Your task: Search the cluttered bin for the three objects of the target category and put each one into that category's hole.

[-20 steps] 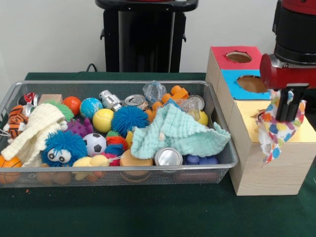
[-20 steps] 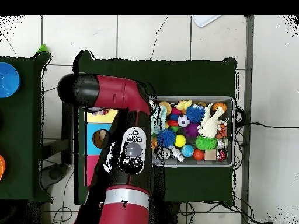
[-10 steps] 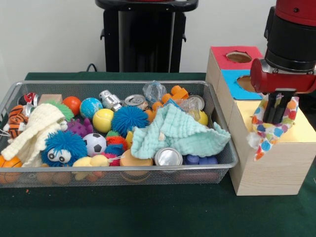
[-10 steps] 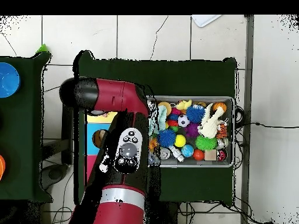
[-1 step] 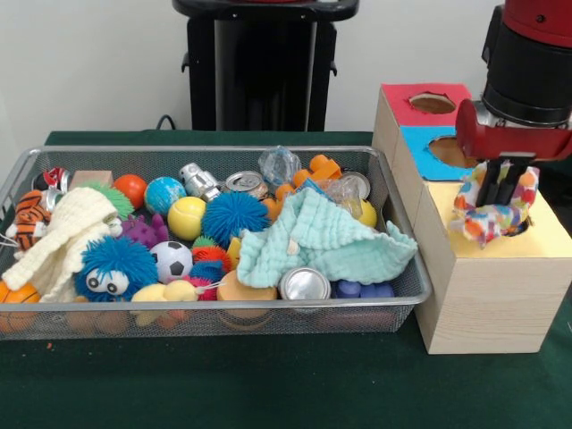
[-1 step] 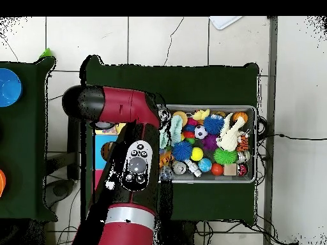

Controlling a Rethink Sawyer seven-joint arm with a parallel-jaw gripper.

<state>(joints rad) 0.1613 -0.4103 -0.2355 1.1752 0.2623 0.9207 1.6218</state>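
— On the green-covered bench [image 5: 268, 393], what stands out?
— A wire mesh bin [image 5: 404, 268] crammed with toys, cans and a mint-green waffle cloth [image 5: 322, 234], beside a wooden box with red, blue and yellow tops [image 5: 487, 295].
— And the red and black arm [image 5: 527, 80]?
— Its end effector [image 5: 500, 184] is pinching a white fabric with coloured dots [image 5: 493, 214], which sits bunched at the hole in the yellow section, partly inside.

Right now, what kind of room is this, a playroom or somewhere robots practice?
Probably a robot test lab, not a playroom. A red robot arm works at a table with green cloth, a wire bin full of toys and cans, and a wooden sorting box with colored holes. The floor is plain tile.
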